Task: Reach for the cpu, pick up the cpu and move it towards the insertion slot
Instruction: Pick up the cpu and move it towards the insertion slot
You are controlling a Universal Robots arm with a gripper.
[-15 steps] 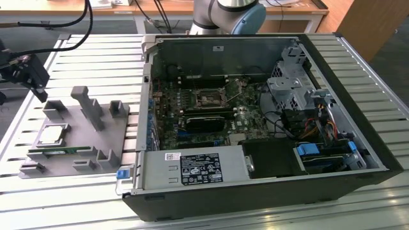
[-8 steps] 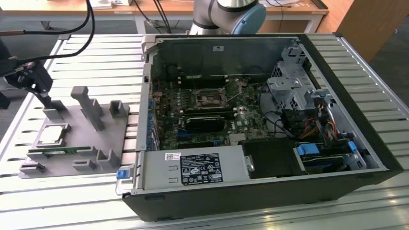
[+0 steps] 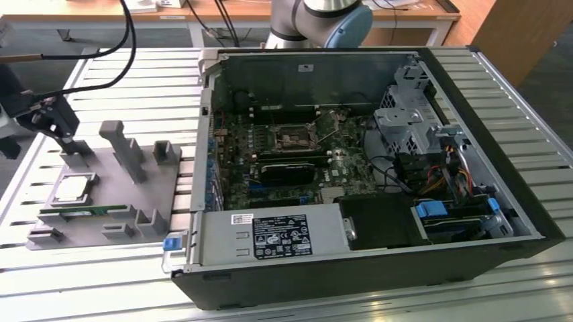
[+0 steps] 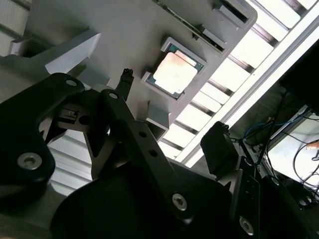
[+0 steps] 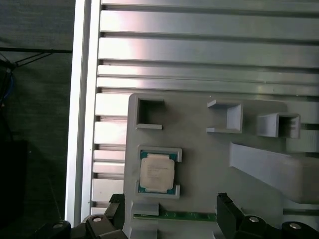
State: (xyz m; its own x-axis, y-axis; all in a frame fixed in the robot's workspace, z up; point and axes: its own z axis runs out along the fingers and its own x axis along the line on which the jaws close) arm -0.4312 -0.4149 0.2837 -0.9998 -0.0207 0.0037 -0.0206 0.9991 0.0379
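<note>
The cpu (image 3: 74, 188) is a small silvery square chip lying flat in a nest on the grey fixture (image 3: 134, 194), at the exterior view's left. Both wrist views look down on the cpu (image 4: 175, 72) (image 5: 157, 172). My gripper (image 3: 63, 137) hangs above the fixture's far end, a little beyond the chip and apart from it. It is open (image 5: 170, 206) (image 4: 172, 112), its two dark fingers (image 5: 224, 206) spread wide with nothing between them. The insertion slot (image 3: 294, 139) is a square socket with a metal frame on the motherboard inside the open computer case.
A long green memory stick (image 3: 80, 211) lies on the fixture beside the chip. Grey posts (image 3: 121, 144) rise from the fixture. The case's wall (image 3: 204, 134) stands between fixture and motherboard. Black cables (image 3: 117, 60) hang by the arm. The slatted metal table (image 3: 134, 87) carries everything.
</note>
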